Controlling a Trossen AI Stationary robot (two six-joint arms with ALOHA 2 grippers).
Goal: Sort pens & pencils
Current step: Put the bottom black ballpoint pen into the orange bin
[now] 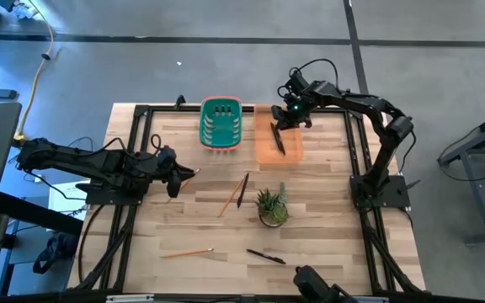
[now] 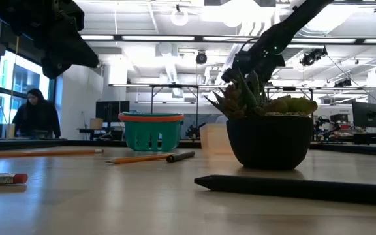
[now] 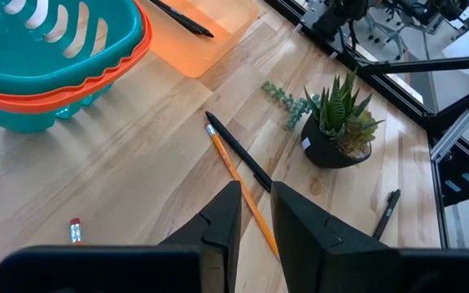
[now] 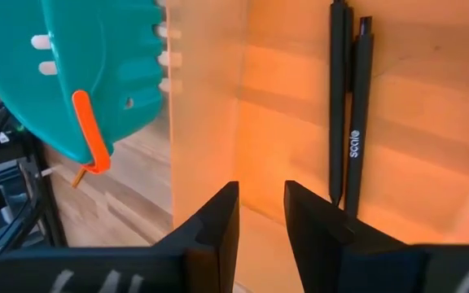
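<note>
Two black pens (image 4: 344, 106) lie side by side, flat on the floor of the orange tray (image 4: 218, 98) at the far middle of the table. My right gripper (image 4: 260, 213) hovers open just above the tray (image 1: 263, 150), nothing between its fingers; the pens' near ends run behind one finger. At mid-table a pencil (image 1: 230, 200) and a pen (image 1: 242, 190) lie together flat on the wood. Another pencil (image 1: 188, 252) and another pen (image 1: 265, 256) lie near the front edge. My left gripper (image 3: 256, 213) waits at the left, nearly closed, raised above the table.
A teal basket (image 1: 221, 124) with an orange rim stands left of the tray. A potted plant (image 1: 272, 208) stands right of the mid-table pen and pencil. Black frame rails (image 1: 137, 160) run along the table's sides. A person sits in the room beyond.
</note>
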